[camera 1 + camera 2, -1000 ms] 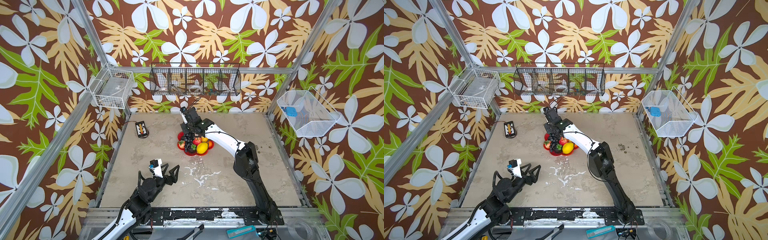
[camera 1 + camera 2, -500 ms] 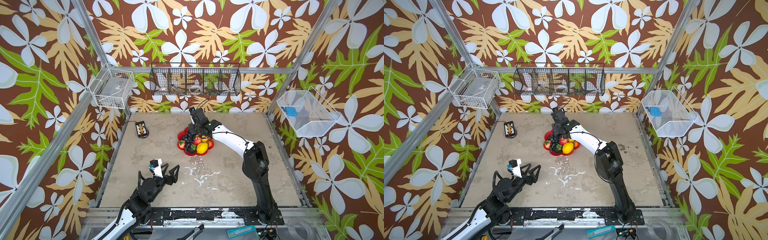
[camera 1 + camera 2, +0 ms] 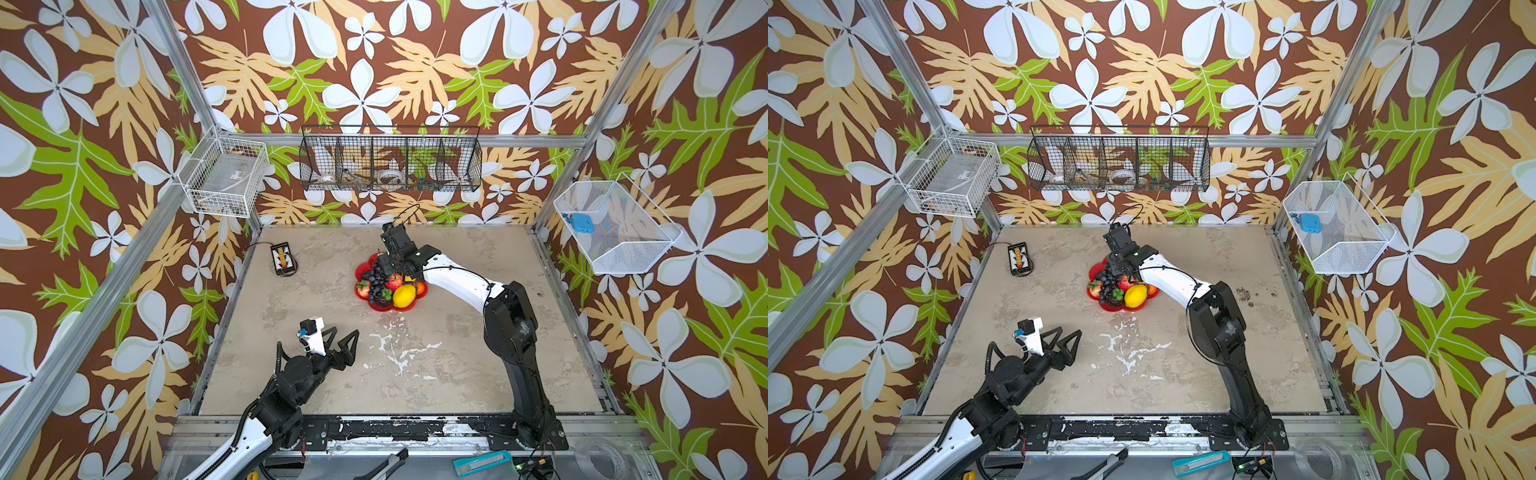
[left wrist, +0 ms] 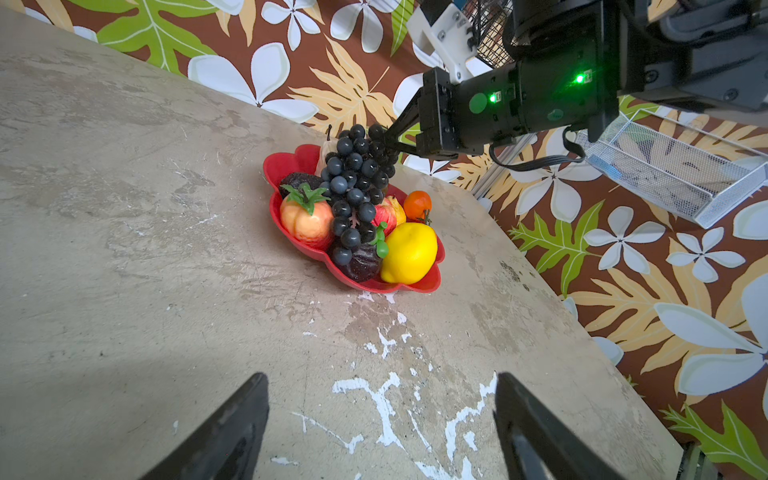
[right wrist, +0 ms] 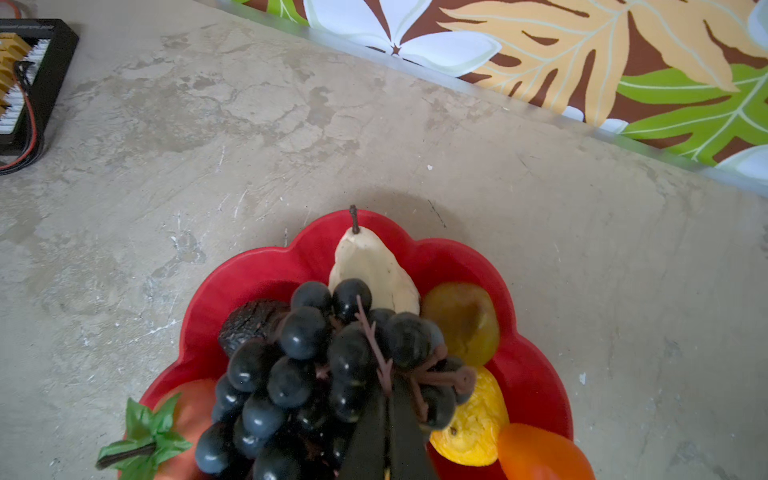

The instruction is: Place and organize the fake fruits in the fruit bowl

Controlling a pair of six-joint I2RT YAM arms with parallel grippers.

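The red scalloped fruit bowl (image 3: 376,308) (image 3: 1106,307) (image 4: 432,283) (image 5: 536,374) sits mid-table and holds the fake fruits. Among them are a yellow lemon (image 3: 404,296) (image 4: 409,253), a beige pear (image 5: 370,266), a small orange (image 4: 417,204), a dark avocado (image 5: 249,320) and a red-orange fruit with green leaves (image 4: 305,220). My right gripper (image 3: 384,264) (image 3: 1116,270) (image 4: 388,139) (image 5: 388,399) is shut on the stem of the black grape bunch (image 3: 376,272) (image 4: 357,183) (image 5: 299,365). The bunch drapes over the other fruits in the bowl. My left gripper (image 3: 341,338) (image 3: 1065,336) (image 4: 378,378) is open and empty at the front left.
A black charger board (image 3: 283,258) with wires lies at the back left of the table. Wire baskets hang on the walls: white at the left (image 3: 226,180), black at the back (image 3: 390,160), white at the right (image 3: 615,226). White scuffs (image 3: 399,353) mark the tabletop.
My right gripper has shifted to the right over the bowl, still shut on the grape stem. The left arm has not moved.
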